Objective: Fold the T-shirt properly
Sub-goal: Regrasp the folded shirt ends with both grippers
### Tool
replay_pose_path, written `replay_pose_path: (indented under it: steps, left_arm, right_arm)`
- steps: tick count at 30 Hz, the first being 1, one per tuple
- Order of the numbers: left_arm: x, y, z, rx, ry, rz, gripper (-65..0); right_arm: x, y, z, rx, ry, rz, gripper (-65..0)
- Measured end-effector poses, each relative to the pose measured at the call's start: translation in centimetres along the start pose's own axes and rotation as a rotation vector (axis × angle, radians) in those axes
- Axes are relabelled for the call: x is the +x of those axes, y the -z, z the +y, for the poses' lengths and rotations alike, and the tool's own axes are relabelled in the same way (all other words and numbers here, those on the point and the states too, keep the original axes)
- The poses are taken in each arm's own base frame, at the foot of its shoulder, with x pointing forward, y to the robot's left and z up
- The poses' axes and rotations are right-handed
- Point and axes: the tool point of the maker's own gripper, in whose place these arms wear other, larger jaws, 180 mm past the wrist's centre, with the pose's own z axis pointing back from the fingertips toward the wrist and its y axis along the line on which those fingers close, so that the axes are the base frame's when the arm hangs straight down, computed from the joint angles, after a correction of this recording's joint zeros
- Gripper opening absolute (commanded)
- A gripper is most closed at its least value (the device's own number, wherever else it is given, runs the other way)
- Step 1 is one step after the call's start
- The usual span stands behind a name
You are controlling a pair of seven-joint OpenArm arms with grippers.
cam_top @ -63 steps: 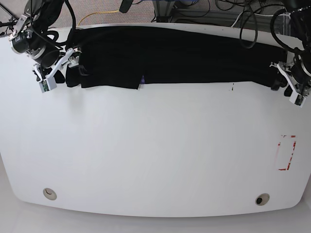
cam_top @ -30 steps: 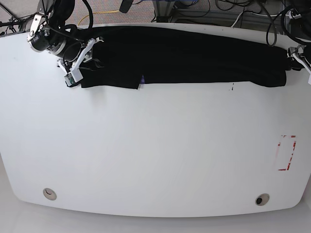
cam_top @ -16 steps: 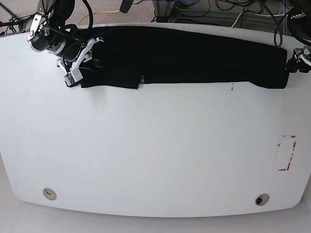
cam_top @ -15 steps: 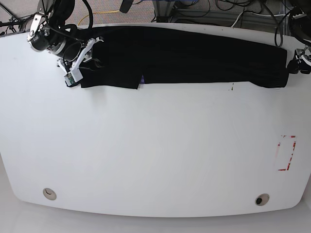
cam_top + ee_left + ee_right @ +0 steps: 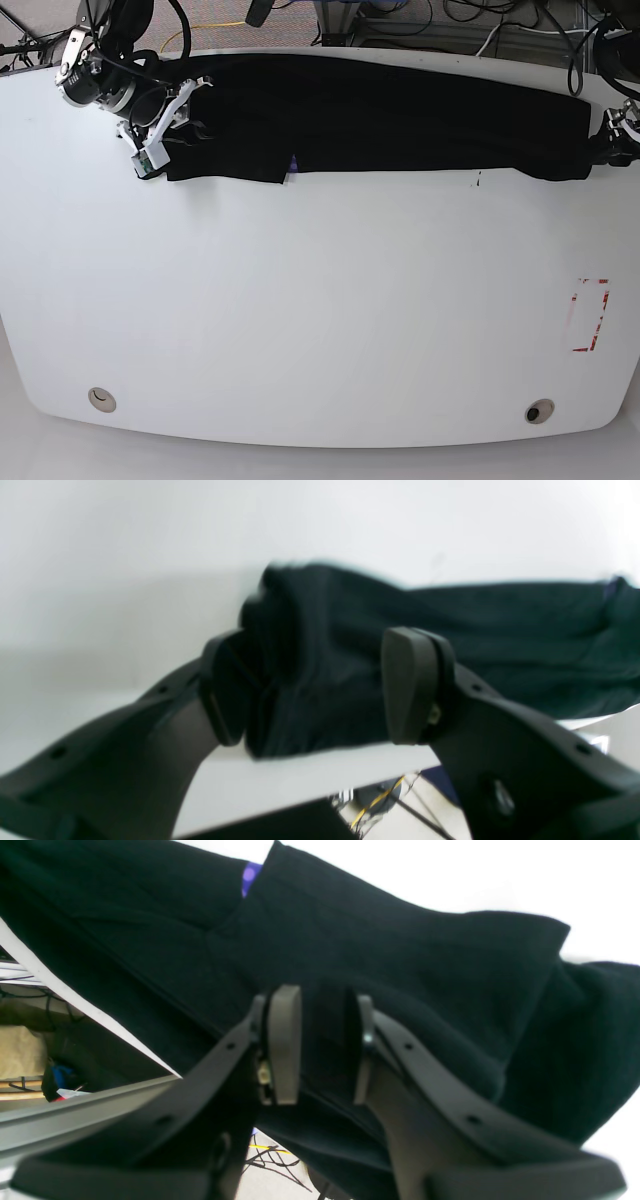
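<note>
Two tools are engaged at opposite ends of the T-shirt [image 5: 370, 115], which is stretched as a long black band along the far edge of the surface [image 5: 320, 300]. The right tool [image 5: 317, 1050] is drawn narrow on a pinch of cloth at the sleeve end — no shift is seen there over the last second. The left tool [image 5: 320, 690], by contrast, has been brought in from beyond the shirt's other end, and its jaws are now spread wide around the bunched hem, one pad [image 5: 222, 690] touching cloth, not yet closed. A two-ended hold is judged nearly ready — a fold toward the near edge could follow.
</note>
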Motion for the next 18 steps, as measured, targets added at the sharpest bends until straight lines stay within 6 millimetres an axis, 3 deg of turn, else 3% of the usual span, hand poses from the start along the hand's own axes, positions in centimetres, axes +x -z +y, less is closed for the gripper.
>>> replay_pose_path:
  steps: [5,11,18]
  left_arm:
    - [1.8,0.8,-0.2,-0.024,-0.017,-0.072,-27.2]
    - [-1.9,1.8,2.0,0.056,-0.076,0.064,-27.2]
    - [-3.3,1.5,3.6,0.147,-0.058,0.146,-27.2]
  right_arm:
    - [0.1,0.0,0.0,0.0,-0.001,-0.003,-50.7]
    - [-0.3,0.3,-0.3,0.005,0.017,0.007,-50.7]
    - [-0.3,0.3,-0.3,0.006,0.017,0.006,-50.9]
